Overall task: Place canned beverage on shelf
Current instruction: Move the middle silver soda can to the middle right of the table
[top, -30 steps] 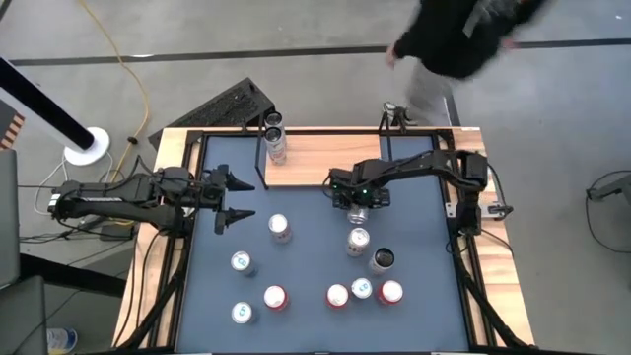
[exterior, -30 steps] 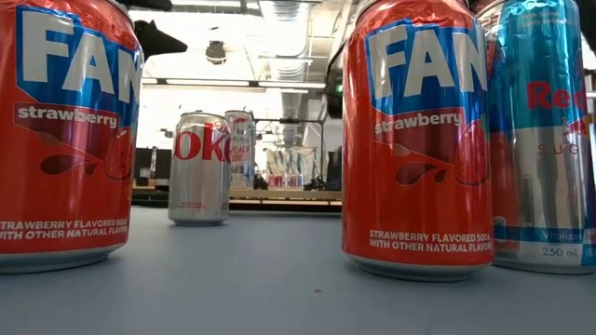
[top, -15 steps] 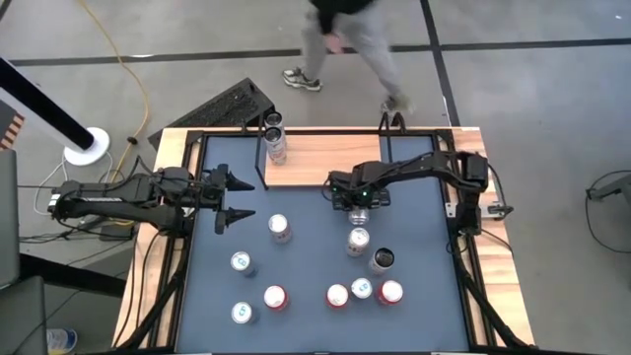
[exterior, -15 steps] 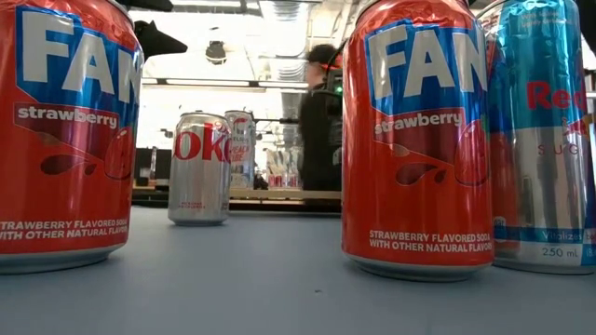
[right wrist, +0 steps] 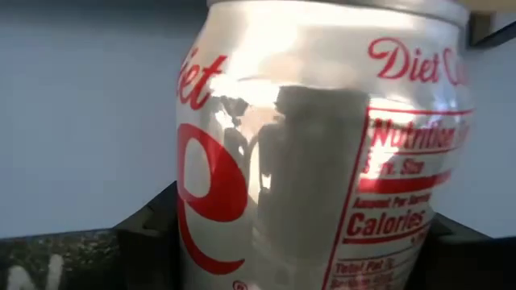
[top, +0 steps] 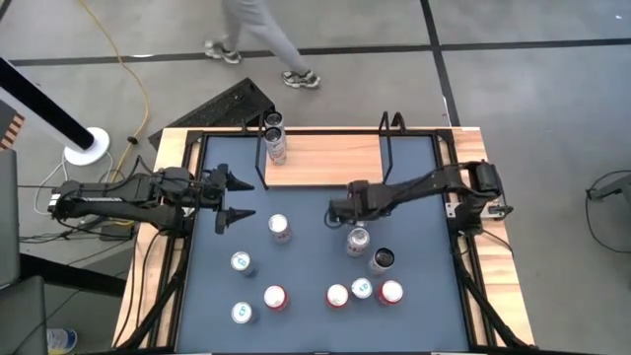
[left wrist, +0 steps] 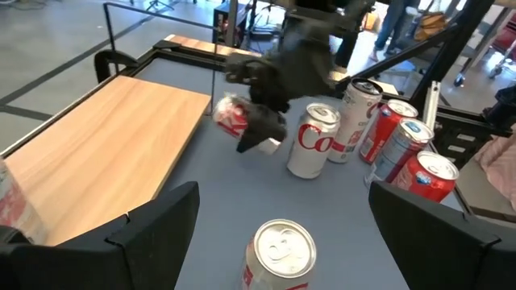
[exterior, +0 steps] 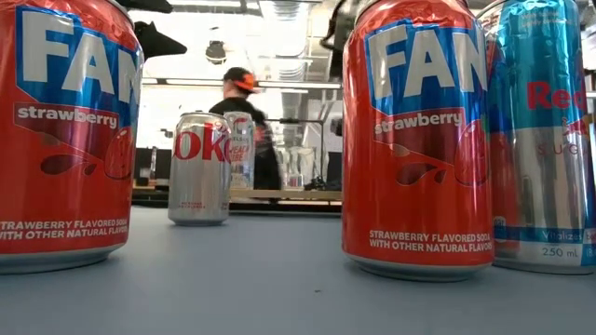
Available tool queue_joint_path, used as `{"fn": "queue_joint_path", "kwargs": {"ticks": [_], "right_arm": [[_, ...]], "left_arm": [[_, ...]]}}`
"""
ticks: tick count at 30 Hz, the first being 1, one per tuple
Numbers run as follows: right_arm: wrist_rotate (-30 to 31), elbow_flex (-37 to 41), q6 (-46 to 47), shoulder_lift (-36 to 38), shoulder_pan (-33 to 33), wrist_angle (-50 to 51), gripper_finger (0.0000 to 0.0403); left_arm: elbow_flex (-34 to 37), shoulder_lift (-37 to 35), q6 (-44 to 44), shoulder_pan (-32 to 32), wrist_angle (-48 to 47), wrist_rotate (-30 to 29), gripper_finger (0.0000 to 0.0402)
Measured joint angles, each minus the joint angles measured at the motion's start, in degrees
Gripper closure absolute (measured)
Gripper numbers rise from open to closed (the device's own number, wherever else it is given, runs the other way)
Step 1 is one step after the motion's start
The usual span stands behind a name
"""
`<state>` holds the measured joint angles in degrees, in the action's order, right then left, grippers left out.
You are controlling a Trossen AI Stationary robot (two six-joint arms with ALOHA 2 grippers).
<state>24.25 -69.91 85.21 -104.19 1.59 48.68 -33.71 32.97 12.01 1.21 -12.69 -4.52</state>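
While low, right gripper [top: 338, 210] around Diet Coke can [right wrist: 314, 145].

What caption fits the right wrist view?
Right gripper closed around a Diet Coke can, seen close up against the blue-grey table.

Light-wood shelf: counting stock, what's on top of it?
Two upright metal drink cans stand at one end of the light-wood shelf; the rest is bare board. Nothing covers it from above.

grey concrete floor [top: 552, 89], yellow cable [top: 126, 61] across it.
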Motion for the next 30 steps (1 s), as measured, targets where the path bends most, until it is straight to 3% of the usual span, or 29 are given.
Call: {"fn": "queue_joint_path", "kwargs": {"ticks": [6, 11, 19, 30], "right_arm": [[17.7, 2.3, 9.6, -0.2, 5.4, 1.9, 0.0134], [26.2, 6.5, 15.8, -0.2, 8.5, 1.7, 0.0134], [29.6, 12.4, 26.2, 0.3, 11.2, 1.5, 0.0134], [33.8, 12.8, 22.7, 6.7, 10.5, 4.0, 0.0134]], "left_arm": [[0.0, 0.0, 0.0, 0.0, -0.4, -1.9, 0.0050], [0.0, 0.0, 0.0, 0.0, -0.4, -2.4, 0.0050], [0.0, 0.0, 0.1, 0.0, -0.3, -6.0, 0.0050], [0.0, 0.0, 0.7, 0.0, -0.2, -9.9, 0.0050]]}}
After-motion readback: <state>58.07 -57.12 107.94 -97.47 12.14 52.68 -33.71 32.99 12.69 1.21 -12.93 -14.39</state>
